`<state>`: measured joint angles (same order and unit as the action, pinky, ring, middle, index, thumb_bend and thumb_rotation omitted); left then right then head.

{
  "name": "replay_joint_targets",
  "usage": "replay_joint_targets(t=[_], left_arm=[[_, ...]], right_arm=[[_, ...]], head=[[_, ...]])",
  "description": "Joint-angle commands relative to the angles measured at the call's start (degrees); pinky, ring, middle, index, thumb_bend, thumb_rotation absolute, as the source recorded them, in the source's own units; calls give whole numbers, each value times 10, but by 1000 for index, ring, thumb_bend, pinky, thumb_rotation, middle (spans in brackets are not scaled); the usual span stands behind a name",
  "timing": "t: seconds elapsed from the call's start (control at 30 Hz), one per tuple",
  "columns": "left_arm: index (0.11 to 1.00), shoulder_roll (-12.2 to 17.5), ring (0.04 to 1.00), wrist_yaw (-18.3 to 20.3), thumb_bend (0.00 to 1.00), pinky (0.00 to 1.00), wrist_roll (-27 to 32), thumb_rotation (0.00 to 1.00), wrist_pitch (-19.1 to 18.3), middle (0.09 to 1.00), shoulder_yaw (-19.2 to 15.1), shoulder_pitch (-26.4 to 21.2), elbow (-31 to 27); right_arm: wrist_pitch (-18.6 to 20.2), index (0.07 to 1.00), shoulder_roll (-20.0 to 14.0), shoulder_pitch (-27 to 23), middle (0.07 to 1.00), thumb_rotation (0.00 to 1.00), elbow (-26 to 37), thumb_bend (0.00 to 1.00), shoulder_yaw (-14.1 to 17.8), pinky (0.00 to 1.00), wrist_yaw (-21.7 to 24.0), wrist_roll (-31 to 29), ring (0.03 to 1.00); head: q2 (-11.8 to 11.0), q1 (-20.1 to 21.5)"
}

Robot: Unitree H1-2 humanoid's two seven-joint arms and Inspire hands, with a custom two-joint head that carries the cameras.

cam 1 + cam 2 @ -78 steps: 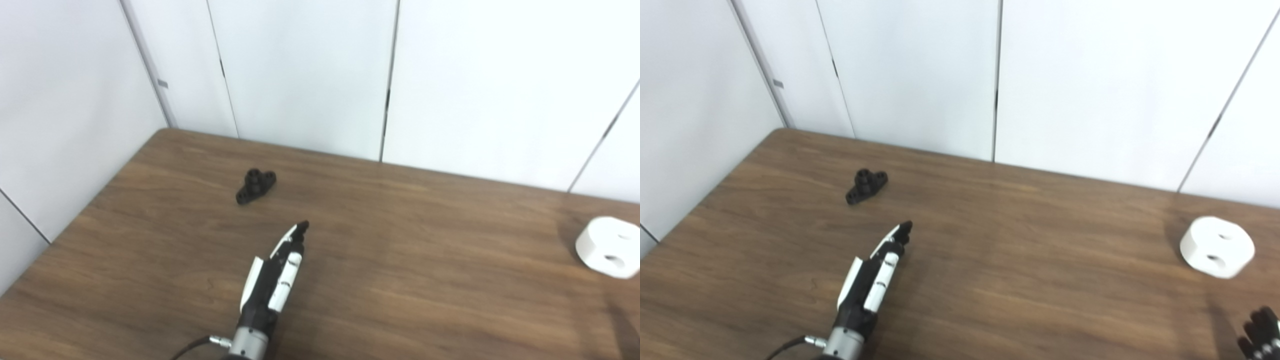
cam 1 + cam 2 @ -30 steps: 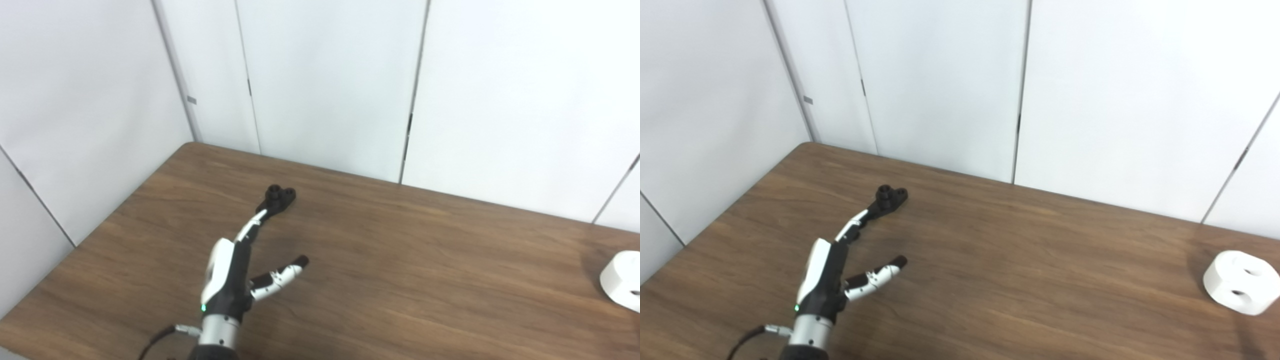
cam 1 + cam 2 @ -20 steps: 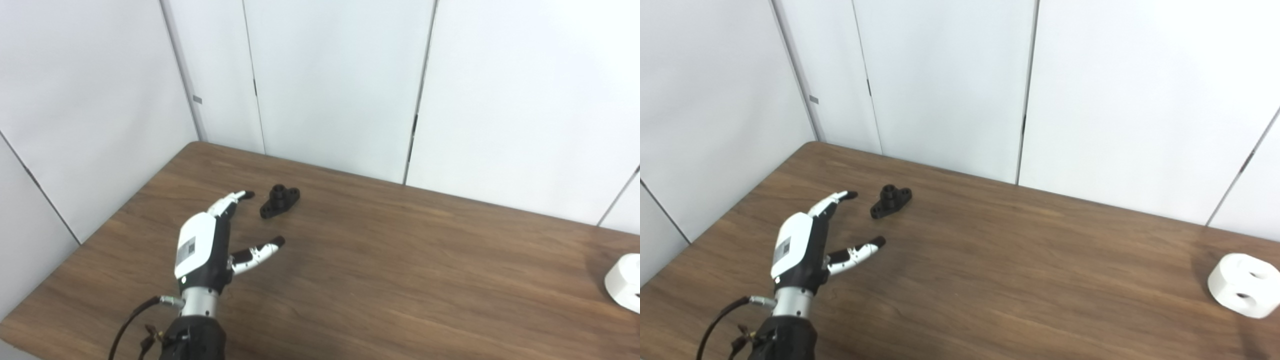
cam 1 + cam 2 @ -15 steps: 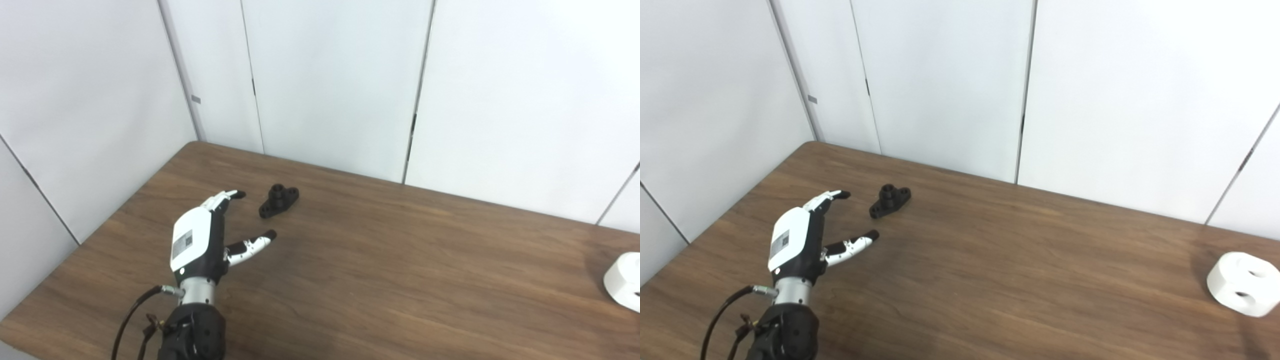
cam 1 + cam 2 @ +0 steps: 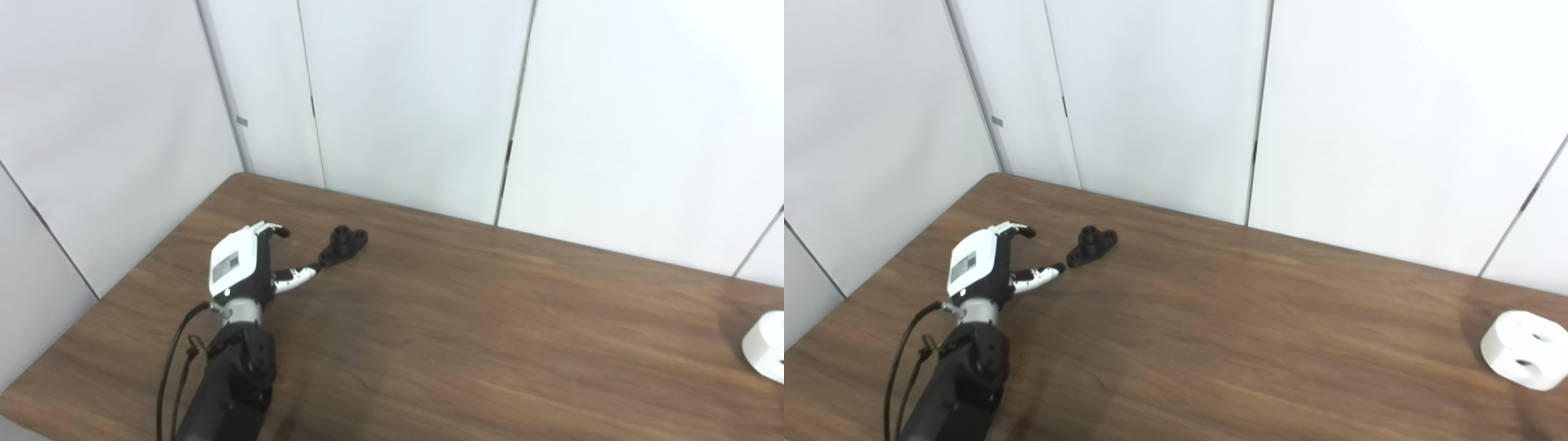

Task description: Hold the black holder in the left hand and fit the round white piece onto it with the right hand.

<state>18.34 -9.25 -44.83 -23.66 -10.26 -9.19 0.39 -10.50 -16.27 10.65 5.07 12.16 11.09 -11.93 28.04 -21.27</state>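
Black holder [image 5: 342,245] sits untouched on the wood surface [image 5: 465,318], far-left area; left robot hand [image 5: 245,266] has slid fwd, fingers spread, empty, thumb tip now just beside it. Grasp looks imminent; white piece [image 5: 1524,357] waits far right, right robot hand out of view.

Brown wooden table [image 5: 1249,331] with black holder [image 5: 1091,245], round white piece [image 5: 1524,357].

Left hand [image 5: 979,269], fingers [image 5: 1040,274] apart, just beside black holder [image 5: 1091,245]; round white piece [image 5: 1524,358] far right on surface [image 5: 1249,331].
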Motion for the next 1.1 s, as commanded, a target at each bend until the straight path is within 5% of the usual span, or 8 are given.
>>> replay_joint_targets(t=[0.0,0.47,1.07], left_arm=[[694,24,907,-28,851,946,2,341,17,858,3,-35,17],[698,42,926,-21,861,933,58,344,2,875,45,-102,125],[705,42,913,-29,878,938,78,348,-8,862,73,-106,136]], right_arm=[[-3,1000,17,15,988,1000,-9,645,-9,1000,-3,-5,1000],[8,1000,25,21,982,1000,10,639,-10,1000,-9,3,1000],[8,998,25,24,982,1000,14,647,-12,1000,-9,7,1000]], head=[[0,0],[4,10],[6,13]])
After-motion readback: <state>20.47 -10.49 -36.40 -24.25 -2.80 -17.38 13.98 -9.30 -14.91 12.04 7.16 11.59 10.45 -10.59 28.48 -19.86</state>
